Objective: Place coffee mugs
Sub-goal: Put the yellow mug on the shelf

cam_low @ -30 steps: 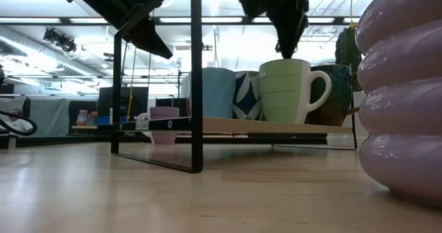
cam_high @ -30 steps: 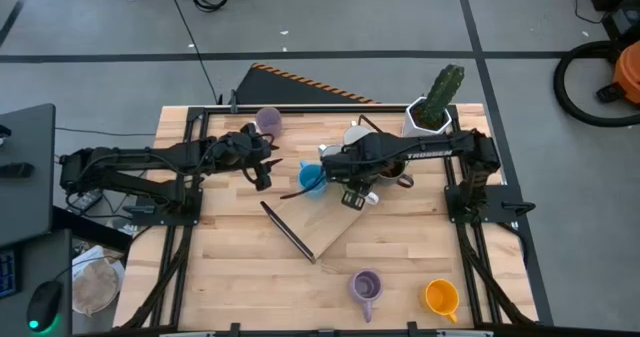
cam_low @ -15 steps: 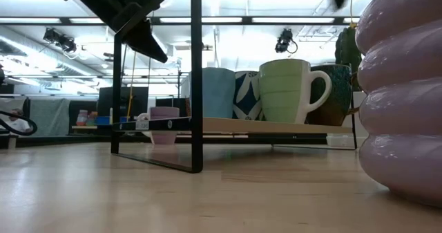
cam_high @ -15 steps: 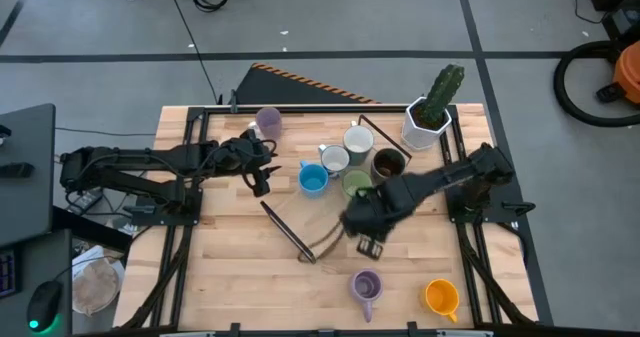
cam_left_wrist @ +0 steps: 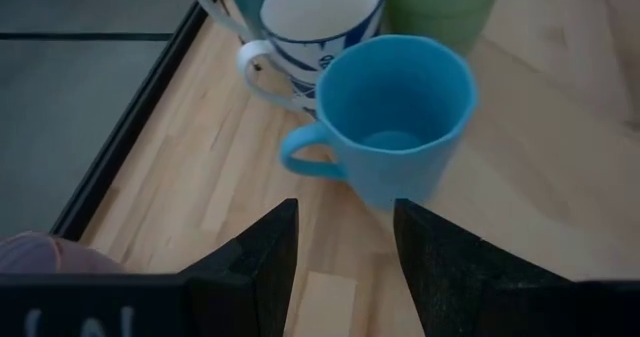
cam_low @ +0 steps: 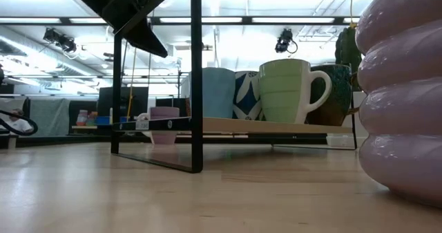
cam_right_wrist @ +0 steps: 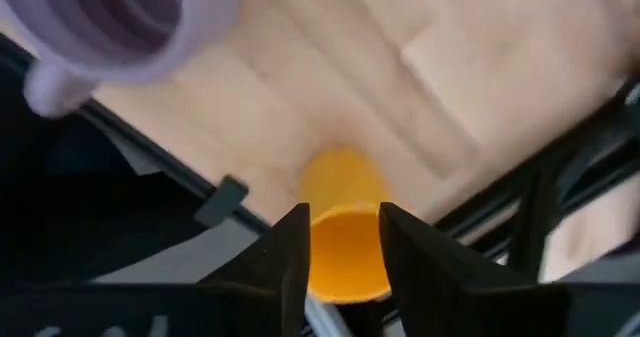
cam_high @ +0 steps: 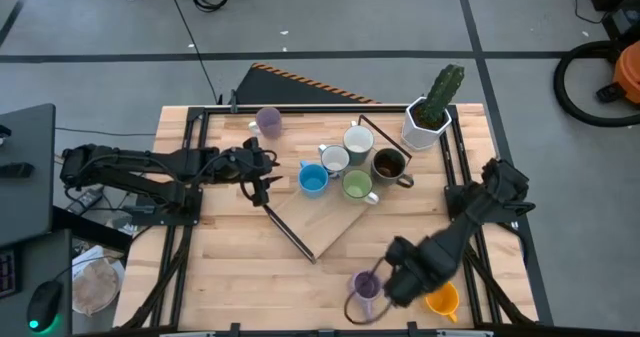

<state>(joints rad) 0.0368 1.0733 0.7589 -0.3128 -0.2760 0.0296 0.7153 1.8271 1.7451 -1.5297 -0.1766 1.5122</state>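
Five mugs stand on their bases on a raised wooden shelf: blue, two white, dark brown and green. One lavender mug stands near the far edge. The other lavender mug and the orange mug stand at the near edge. My left gripper hovers open just left of the blue mug. My right gripper is open, up above the near mugs, and the orange mug shows between its fingers.
A white angular pot with a cactus stands at the far right corner. The shelf's black metal frame rises beside the mugs. Bare wood lies at the near left of the table.
My right gripper has swung from above the green mug on the shelf toward the table's near edge and now hangs over the near lavender and orange mugs. The mugs have stayed in place.
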